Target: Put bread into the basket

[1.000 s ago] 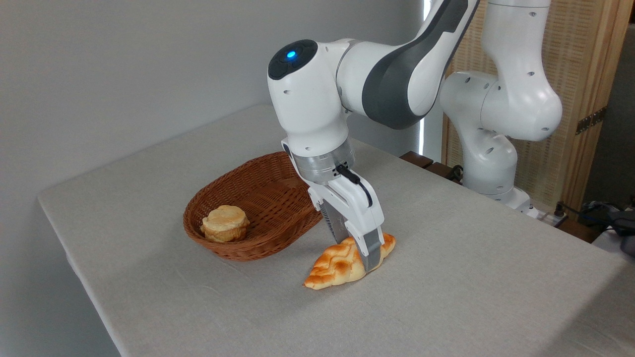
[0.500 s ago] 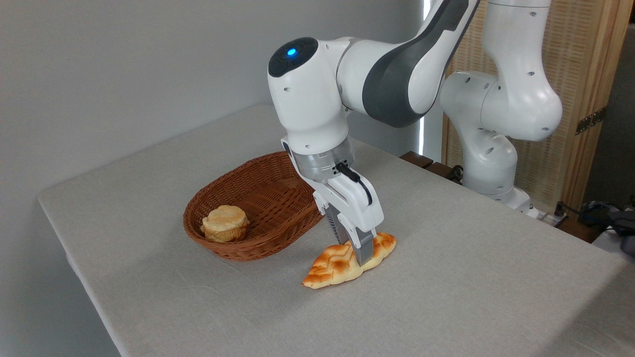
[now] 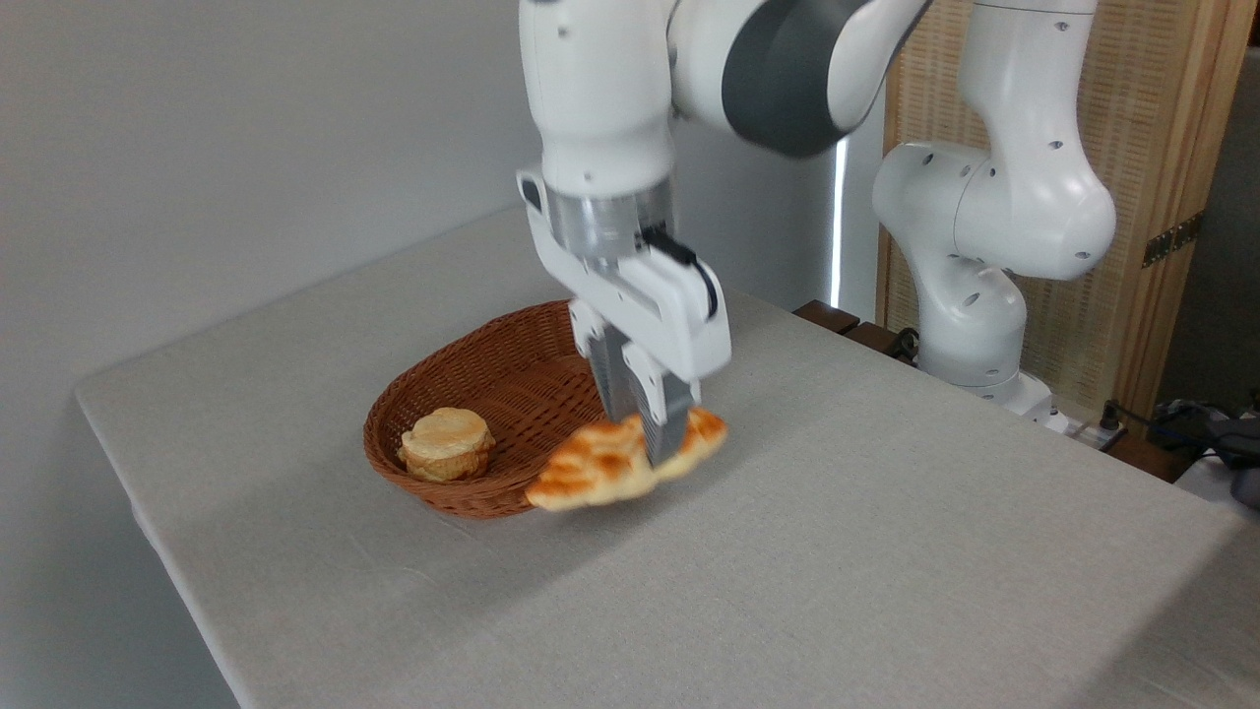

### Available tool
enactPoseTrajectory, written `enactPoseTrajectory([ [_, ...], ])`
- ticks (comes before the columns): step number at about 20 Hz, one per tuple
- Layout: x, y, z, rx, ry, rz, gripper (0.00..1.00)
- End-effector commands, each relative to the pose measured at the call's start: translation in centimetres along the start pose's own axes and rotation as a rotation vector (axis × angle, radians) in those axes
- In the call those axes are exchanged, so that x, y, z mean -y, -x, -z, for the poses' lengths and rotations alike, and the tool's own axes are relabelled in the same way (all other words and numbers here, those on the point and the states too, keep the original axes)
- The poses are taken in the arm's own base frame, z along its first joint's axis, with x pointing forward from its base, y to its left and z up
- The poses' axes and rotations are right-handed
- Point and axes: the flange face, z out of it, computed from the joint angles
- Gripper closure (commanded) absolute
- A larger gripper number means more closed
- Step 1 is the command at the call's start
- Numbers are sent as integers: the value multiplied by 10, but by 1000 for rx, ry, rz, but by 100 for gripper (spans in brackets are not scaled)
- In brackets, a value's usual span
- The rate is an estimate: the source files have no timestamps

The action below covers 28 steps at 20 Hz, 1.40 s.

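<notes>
Now the end effector [image 3: 650,438] is clamped on the bread [image 3: 615,461], with one finger on each side of the loaf near its middle. The bread hangs in the air, lifted off the tabletop [image 3: 837,551]. It is a long braided loaf, golden with brown tops, and it looks a little blurry. It tilts, with its left tip lower and its right tip higher. The left tip shows in front of the near rim of the basket [image 3: 472,394], and the right end sticks out past the fingers over the bare cloth. I cannot tell if the loaf is over the inside of the basket or just beside it.

The basket is oval, woven and reddish-brown, and it sits on the tabletop to the left of the end effector. A small round pale bun [image 3: 447,443] lies inside it at the left end. The bun is apart from the loaf.

The white robot arm [image 3: 610,108] comes down from the top, right above the basket's right end. The arm's base [image 3: 984,246] stands at the far right edge of the tabletop.
</notes>
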Motion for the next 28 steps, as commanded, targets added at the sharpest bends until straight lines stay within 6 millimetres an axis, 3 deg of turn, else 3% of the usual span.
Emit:
enactPoseTrajectory([
  [1,-10,-16,39,-80,33,-4,55],
  [5,-50,-60,32,-69,47,-62,53],
  [7,-69,-80,25,-48,51,-42,46],
  [10,-89,-96,19,-28,53,2,43],
  [11,-95,-101,17,-22,53,11,36],
  [12,-98,-104,15,-17,54,42,22],
  [15,-108,-113,9,1,59,168,2],
  [28,-119,-120,5,17,48,169,0],
])
